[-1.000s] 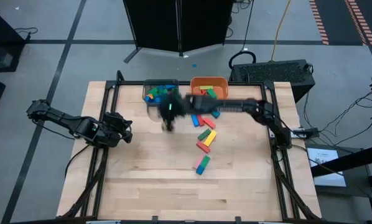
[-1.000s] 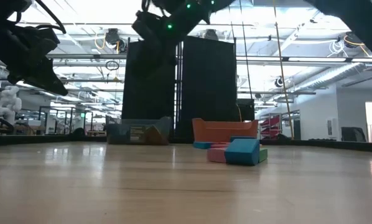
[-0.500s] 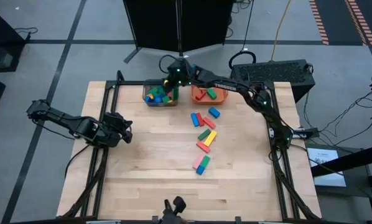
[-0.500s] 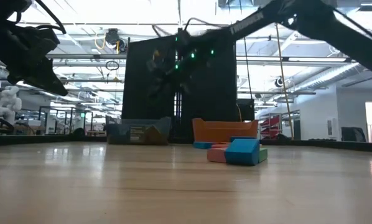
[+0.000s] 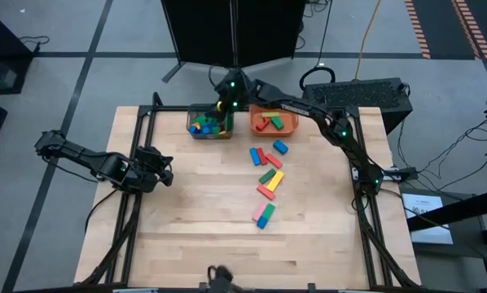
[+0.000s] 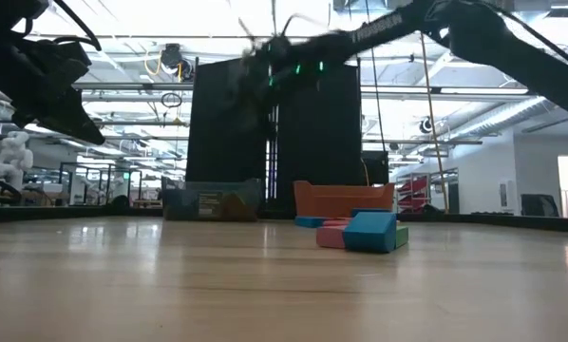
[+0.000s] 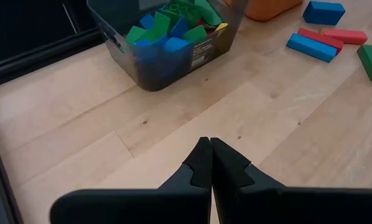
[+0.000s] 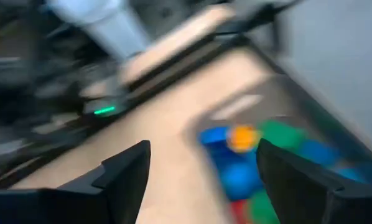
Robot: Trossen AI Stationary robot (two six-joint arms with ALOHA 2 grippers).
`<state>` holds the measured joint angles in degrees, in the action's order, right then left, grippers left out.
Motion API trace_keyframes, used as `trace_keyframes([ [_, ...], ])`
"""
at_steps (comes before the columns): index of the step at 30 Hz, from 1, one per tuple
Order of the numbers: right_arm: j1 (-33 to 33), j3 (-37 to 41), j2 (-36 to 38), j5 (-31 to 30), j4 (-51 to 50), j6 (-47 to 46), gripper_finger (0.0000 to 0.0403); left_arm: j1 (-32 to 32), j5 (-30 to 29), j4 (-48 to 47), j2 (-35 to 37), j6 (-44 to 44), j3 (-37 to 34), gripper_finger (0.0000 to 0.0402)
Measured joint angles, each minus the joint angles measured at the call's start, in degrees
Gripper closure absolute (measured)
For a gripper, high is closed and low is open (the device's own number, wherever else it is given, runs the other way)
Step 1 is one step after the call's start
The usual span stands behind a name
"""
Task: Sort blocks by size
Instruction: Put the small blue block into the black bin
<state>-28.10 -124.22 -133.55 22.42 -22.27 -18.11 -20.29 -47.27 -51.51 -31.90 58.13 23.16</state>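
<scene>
We see the right gripper [image 5: 225, 104] open at the frame's upper centre, above the grey bin [image 5: 196, 114]. The left gripper [image 5: 165, 172] sits closed at the desk's [image 5: 195, 220] left. Blocks [image 5: 265, 183] lie centre-right; others fill the grey and orange bins [image 5: 291, 106].

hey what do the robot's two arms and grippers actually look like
Both arms are dark, slim and jointed. The left gripper has two black, wedge-shaped fingers tapering to points. The right gripper has broad black fingers. The right arm shows small green indicator lights and white lettering along one link.
</scene>
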Motion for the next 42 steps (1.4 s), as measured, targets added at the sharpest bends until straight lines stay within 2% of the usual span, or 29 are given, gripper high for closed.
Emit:
trace_keyframes([
  [2,0.6,-5.17,0.39,8.21,-7.49,2.19,0.013,0.01,0.1,0.0,0.0,-0.01,0.0,0.0401],
  [4,2.39,-10.47,0.86,14.36,-19.91,7.23,0.0142,0.02,0.12,0.0,0.0,0.0,0.0,0.0401],
  [6,5.61,-9.43,3.34,15.28,-31.45,14.74,0.0153,0.01,0.17,-0.08,-0.01,0.0,0.0,0.0401],
  [8,9.46,-6.64,6.42,12.04,-43.79,23.07,0.0163,0.02,0.17,0.06,-0.13,0.0,0.0,0.0401],
  [11,16.63,-3.73,8.95,-1.16,-61.88,32.66,0.0175,0.01,0.1,0.04,-0.2,-0.02,0.0,0.0401],
  [13,21.57,-0.38,9.5,-6.54,-67.97,35.46,0.0181,0.02,-0.15,-0.01,-0.52,-0.02,0.0,0.0401],
  [18,32.28,9.66,11.31,-6.89,-62.56,35.56,0.0187,0.01,-0.85,-0.01,-1.18,-0.02,0.0,0.0401],
  [23,39.36,19.6,12.06,-7.13,-49.25,33.96,0.0187,0.01,-0.87,0.02,-1.53,-0.02,0.0,0.0401],
  [26,40.86,23.8,12.05,-7.03,-41.79,33.31,0.0187,0.01,-0.87,0.0,-1.66,0.0,0.0,0.0401],
  [33,40.38,29.98,12.16,-7.17,-31.2,33.11,0.0187,0.0,0.37,0.0,-1.75,0.04,0.0,0.0401],
  [42,42.03,38.18,12.41,-7.54,-26.49,30.12,0.0187,0.02,0.72,0.0,-1.77,0.04,0.0,0.0401],
])
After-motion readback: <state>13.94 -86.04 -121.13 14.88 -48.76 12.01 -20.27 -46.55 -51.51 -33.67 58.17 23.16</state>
